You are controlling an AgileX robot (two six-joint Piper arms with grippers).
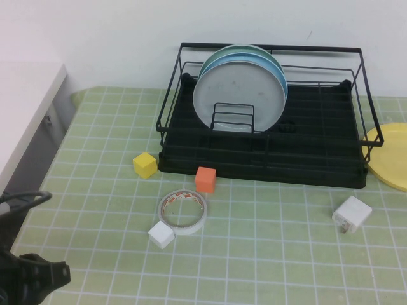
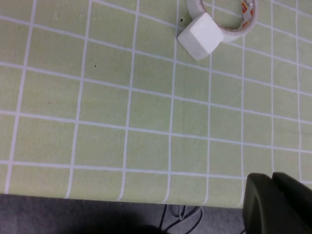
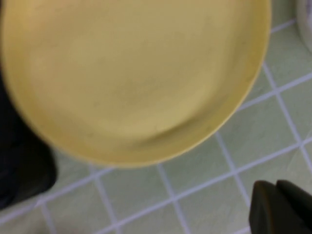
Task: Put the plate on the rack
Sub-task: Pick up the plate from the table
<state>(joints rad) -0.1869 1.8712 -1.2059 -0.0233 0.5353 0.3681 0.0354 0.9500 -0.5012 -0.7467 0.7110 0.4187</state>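
The yellow plate [image 1: 389,156] lies flat on the table at the right edge of the high view, just right of the rack. It fills most of the right wrist view [image 3: 131,73]. The black wire rack [image 1: 318,166] stands at the back middle and holds a grey-white plate [image 1: 236,95] upright with light blue plates [image 1: 278,71] behind it. My right gripper [image 3: 276,185] is shut and empty, above the table close to the yellow plate's rim; it is out of the high view. My left gripper [image 2: 272,179] is shut and empty over the table's near left edge.
In front of the rack lie a yellow cube [image 1: 145,165], an orange cube [image 1: 205,179], a tape roll [image 1: 183,211] and a white cube [image 1: 161,235]. A white charger [image 1: 351,215] lies at the front right. A white counter [image 1: 25,108] stands at the left.
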